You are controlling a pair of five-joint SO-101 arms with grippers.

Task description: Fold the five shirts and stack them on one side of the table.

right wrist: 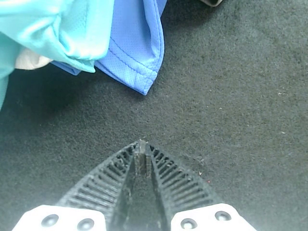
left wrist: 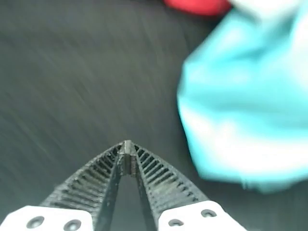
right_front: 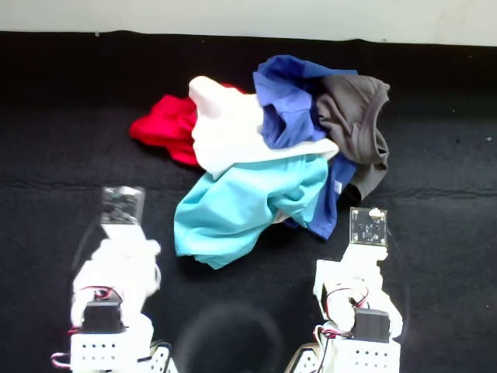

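Because the shirts (right_front: 272,148) lie heaped on the desk (right_front: 62,93), limp and light, the turquoise shirt (right_front: 233,206) probably wants pinching at a free hem; left end effector (left wrist: 127,147) and right end effector (right wrist: 141,144) are closed, empty.

We see bright, even light falling from above on the dark table (right_front: 443,155). The white shirt (right_front: 225,136) glares, and its folds wash out. A soft round shadow (right_front: 227,336) lies at the table's near edge, and a darker one sits under the turquoise shirt (right wrist: 62,29).
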